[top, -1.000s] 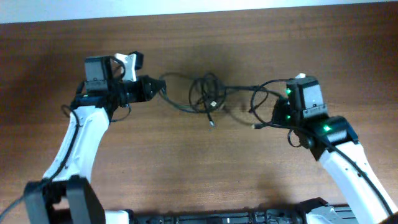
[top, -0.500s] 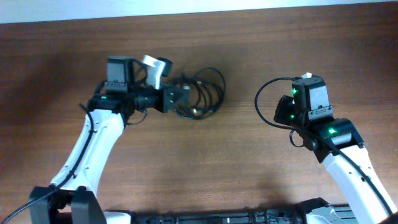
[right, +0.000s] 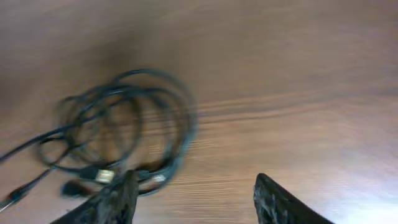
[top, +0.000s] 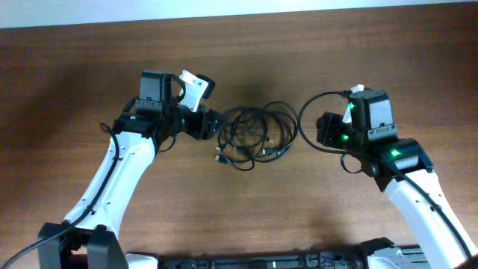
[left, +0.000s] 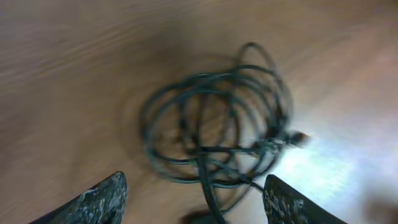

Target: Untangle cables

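The cables (top: pixel 254 134) lie as one tangled bundle of thin black loops in the middle of the table, with small plug ends (top: pixel 219 158) sticking out at its near side. My left gripper (top: pixel 212 123) is open at the bundle's left edge. In the left wrist view the coil (left: pixel 217 124) lies just ahead of the left gripper (left: pixel 199 211), and one strand (left: pixel 208 186) runs loose between the spread fingers. My right gripper (top: pixel 323 128) is open to the right of the bundle. In the right wrist view the cables (right: pixel 124 118) sit to the left of the right gripper (right: pixel 196 205), with the coil's edge reaching between its fingers.
A thicker black wire (top: pixel 308 112) loops out from the right arm toward the bundle. The brown wooden table (top: pixel 246 217) stretches all around. A pale strip (top: pixel 239 7) marks its far edge.
The left gripper has opened and let go of the cables. The bundle now lies loose between both grippers, spread further right. The right gripper has opened wider.
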